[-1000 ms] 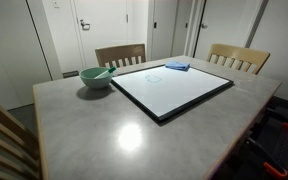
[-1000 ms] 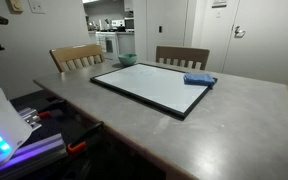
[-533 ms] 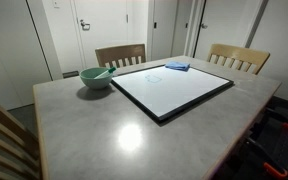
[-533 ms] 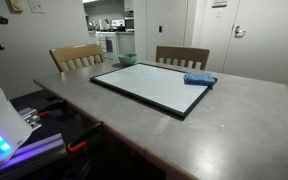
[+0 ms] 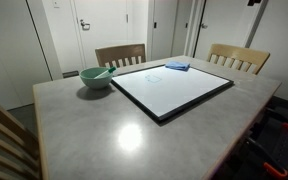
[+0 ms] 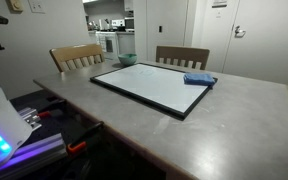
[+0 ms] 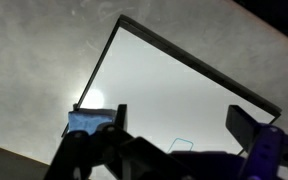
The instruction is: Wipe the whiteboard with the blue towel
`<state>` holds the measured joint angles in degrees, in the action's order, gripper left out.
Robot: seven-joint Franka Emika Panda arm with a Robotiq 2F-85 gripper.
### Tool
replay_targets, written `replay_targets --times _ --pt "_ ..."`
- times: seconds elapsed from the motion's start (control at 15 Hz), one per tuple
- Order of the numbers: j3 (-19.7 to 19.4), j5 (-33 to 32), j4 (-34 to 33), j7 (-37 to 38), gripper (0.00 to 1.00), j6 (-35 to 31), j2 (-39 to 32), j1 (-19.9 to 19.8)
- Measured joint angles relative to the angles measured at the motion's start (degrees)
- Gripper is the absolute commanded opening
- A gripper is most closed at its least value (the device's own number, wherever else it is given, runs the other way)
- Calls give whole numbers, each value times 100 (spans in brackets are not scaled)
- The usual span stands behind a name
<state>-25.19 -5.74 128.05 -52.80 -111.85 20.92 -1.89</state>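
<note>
Approach is the step in hand, as I judge it: the wiping has not begun, because the blue towel (image 5: pixel 177 66) lies untouched on a far corner of the whiteboard (image 5: pixel 172 90), and no arm reaches over the table (image 5: pixel 104 130) in either exterior view. In the wrist view the gripper (image 7: pixel 179 125) hangs above the whiteboard (image 7: pixel 174 95) with its two fingers wide apart and nothing between them, so it is open and empty. The blue towel (image 7: pixel 89 121) shows just beside one finger in that view, at the corner of the black frame. In an exterior view the blue towel (image 6: pixel 199 79) sits folded and rather flat on the whiteboard (image 6: pixel 154 88), close to the frame. The next move, I think, calls for bringing the open fingers over the towel, lowering them until they can pinch the cloth without scraping the glossy surface, and closing. After this the towel must be pressed flat and dragged across the board. The only container is a green bowl (image 5: pixel 96 77) that stands on the table near another corner of the board, apart from the towel. A pale stick with a green end rests in it and leans on its rim.
</note>
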Motion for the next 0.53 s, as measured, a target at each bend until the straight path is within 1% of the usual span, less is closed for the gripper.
replay_targets --times 0.33,0.53 --pt "-10 681 -476 -605 100 -242 -964 -120" --pt "64 954 -840 -828 100 -275 -1511 -254"
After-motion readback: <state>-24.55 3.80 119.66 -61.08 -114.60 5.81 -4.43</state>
